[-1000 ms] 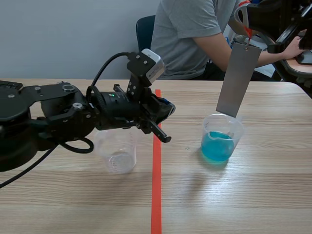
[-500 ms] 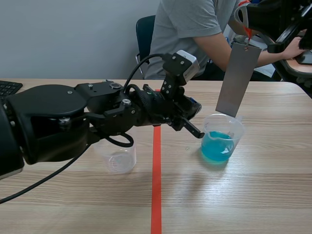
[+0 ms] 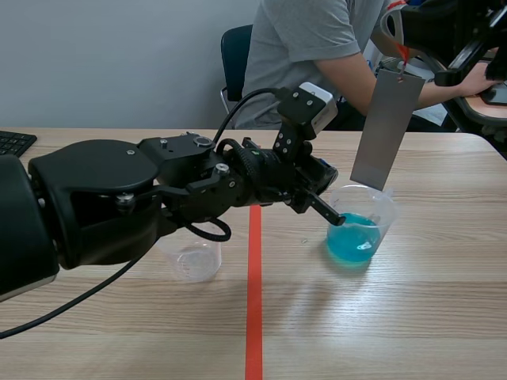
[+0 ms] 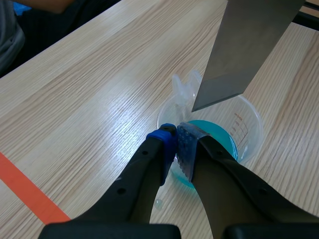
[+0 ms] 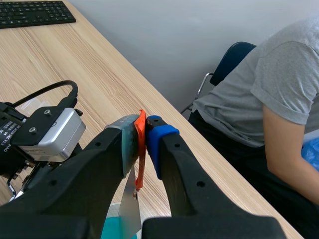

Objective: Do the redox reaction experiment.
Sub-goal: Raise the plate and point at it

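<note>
A clear beaker (image 3: 360, 229) of blue liquid stands right of the red tape line. A grey metal sheet (image 3: 386, 131) hangs upright over it, its lower edge just above the rim. My raised right gripper (image 3: 398, 43) is shut on the orange-red ribbon (image 5: 140, 149) at the sheet's top. In the left wrist view the beaker (image 4: 246, 129) lies just ahead of my left gripper (image 4: 178, 145). That gripper is shut, pads together, tip at the beaker's near rim under the metal sheet (image 4: 244, 45). In the scene view the left gripper (image 3: 336, 217) overlaps the beaker's left wall.
An empty clear beaker (image 3: 190, 255) stands left of the tape, partly behind my left arm. A person in a grey shirt (image 3: 305, 55) sits across the table on a blue chair. A keyboard (image 3: 12, 142) lies at the far left edge.
My left arm has swung right across the tape line, bringing its shut gripper from beside the empty beaker to the blue beaker's rim. The right arm and metal sheet have not moved.
</note>
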`<control>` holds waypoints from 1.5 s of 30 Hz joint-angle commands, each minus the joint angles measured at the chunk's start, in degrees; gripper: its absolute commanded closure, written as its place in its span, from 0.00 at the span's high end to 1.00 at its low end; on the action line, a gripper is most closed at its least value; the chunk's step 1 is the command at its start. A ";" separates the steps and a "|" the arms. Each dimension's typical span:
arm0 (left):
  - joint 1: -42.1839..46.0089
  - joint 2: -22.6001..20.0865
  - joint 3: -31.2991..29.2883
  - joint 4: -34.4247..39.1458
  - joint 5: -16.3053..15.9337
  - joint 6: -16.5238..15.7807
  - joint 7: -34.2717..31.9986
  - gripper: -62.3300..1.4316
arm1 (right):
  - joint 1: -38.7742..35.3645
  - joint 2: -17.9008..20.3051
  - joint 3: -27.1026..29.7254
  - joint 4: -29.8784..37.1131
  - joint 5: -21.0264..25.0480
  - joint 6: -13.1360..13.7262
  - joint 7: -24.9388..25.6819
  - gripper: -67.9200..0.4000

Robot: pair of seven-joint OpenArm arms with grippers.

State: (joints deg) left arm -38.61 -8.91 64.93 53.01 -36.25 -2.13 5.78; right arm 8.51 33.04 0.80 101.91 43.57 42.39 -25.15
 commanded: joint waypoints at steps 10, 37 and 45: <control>-0.96 0.59 -0.26 0.81 -0.35 -0.09 -0.81 0.08 | 0.70 0.92 0.92 0.70 0.85 0.33 0.81 0.03; 7.76 -16.87 -7.39 16.17 -0.81 -0.11 -0.70 0.08 | 0.68 0.90 0.92 0.68 0.79 0.33 0.76 0.03; 27.08 -36.17 -24.02 32.06 -0.79 -0.11 -3.91 0.08 | 0.68 0.90 0.92 0.68 0.79 0.33 0.59 0.03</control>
State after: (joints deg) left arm -12.84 -45.32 41.45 85.41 -36.95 -2.13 2.85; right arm 8.51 33.04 0.80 101.91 43.57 42.39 -25.19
